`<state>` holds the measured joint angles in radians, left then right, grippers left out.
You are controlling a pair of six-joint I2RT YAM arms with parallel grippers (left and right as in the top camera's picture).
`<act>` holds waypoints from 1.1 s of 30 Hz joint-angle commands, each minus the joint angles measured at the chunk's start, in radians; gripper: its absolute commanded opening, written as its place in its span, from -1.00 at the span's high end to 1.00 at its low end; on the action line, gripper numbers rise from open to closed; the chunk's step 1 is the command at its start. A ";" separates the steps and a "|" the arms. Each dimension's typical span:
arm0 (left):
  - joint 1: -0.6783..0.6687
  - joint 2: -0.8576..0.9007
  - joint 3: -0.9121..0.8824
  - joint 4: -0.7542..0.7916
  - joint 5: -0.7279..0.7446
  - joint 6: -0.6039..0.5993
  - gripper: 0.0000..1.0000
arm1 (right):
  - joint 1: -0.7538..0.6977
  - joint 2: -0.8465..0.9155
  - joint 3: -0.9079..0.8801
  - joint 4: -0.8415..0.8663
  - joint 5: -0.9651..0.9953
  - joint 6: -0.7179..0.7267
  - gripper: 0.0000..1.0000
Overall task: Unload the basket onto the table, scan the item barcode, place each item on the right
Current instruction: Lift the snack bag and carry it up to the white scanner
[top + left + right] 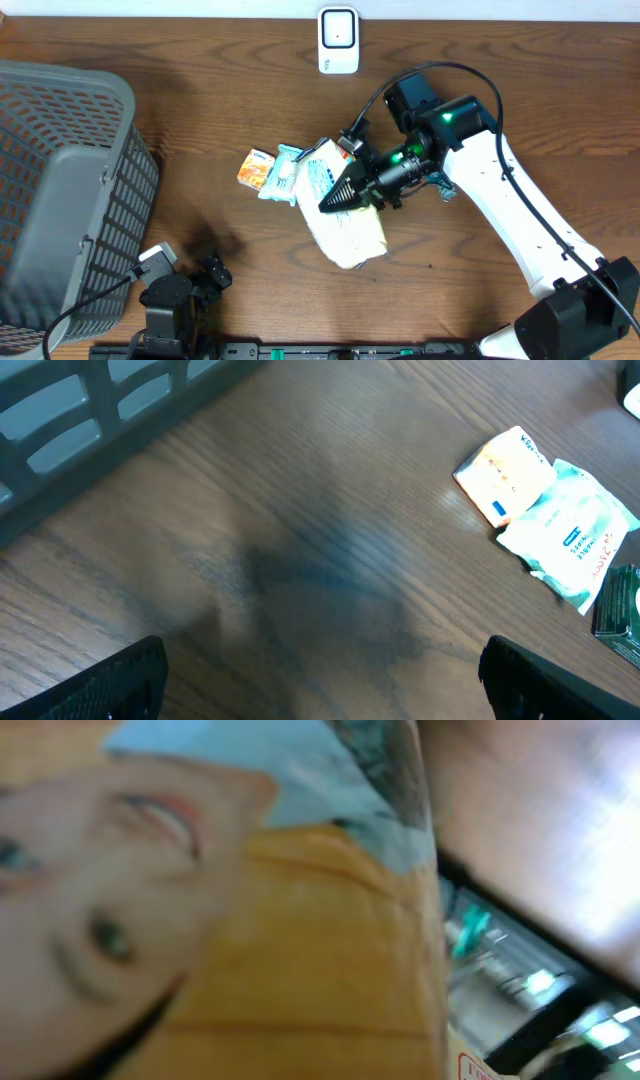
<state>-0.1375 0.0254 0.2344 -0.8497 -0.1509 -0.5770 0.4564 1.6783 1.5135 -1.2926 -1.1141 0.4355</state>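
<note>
A large cream snack bag point(352, 232) is held up above the table's middle, near smaller packets. My right gripper point(338, 198) holds the bag up by its upper edge from the right and is shut on it. The bag point(250, 960) fills the right wrist view at close range, blurred, with a printed face and an orange panel, and it hides the fingers. No barcode shows. The white scanner point(338, 40) stands at the table's far edge. My left gripper point(323, 690) hovers open over bare wood near the front left, holding nothing.
A grey mesh basket point(60, 190) takes up the left side. An orange packet point(255, 167) and a teal wipes packet point(281, 172) lie just left of the bag. The left arm's base point(172, 300) sits at the front edge.
</note>
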 commanded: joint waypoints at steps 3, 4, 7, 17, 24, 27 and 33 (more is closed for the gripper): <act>0.003 -0.002 -0.003 -0.064 -0.026 0.002 -0.96 | -0.044 -0.011 0.018 0.018 -0.109 0.250 0.98; 0.003 -0.002 -0.003 -0.064 -0.026 0.002 -0.96 | -0.051 -0.011 0.018 0.016 -0.109 0.264 0.98; 0.003 -0.002 -0.003 -0.064 -0.026 0.003 -0.96 | -0.070 -0.011 0.018 0.017 -0.112 0.351 0.98; 0.003 -0.002 -0.003 -0.064 -0.026 0.003 -0.96 | -0.176 -0.011 0.018 0.019 -0.132 0.420 0.98; 0.003 -0.002 -0.003 -0.064 -0.026 0.002 -0.96 | -0.209 -0.011 0.016 0.016 -0.189 0.348 0.98; 0.003 -0.002 -0.003 -0.064 -0.026 0.002 -0.96 | -0.209 -0.011 0.016 0.017 -0.223 0.334 0.98; 0.003 -0.002 -0.003 -0.064 -0.026 0.002 -0.96 | -0.201 -0.011 0.016 0.156 0.509 0.172 0.98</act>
<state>-0.1375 0.0254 0.2344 -0.8497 -0.1509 -0.5774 0.2508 1.6783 1.5135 -1.1694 -1.0168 0.6941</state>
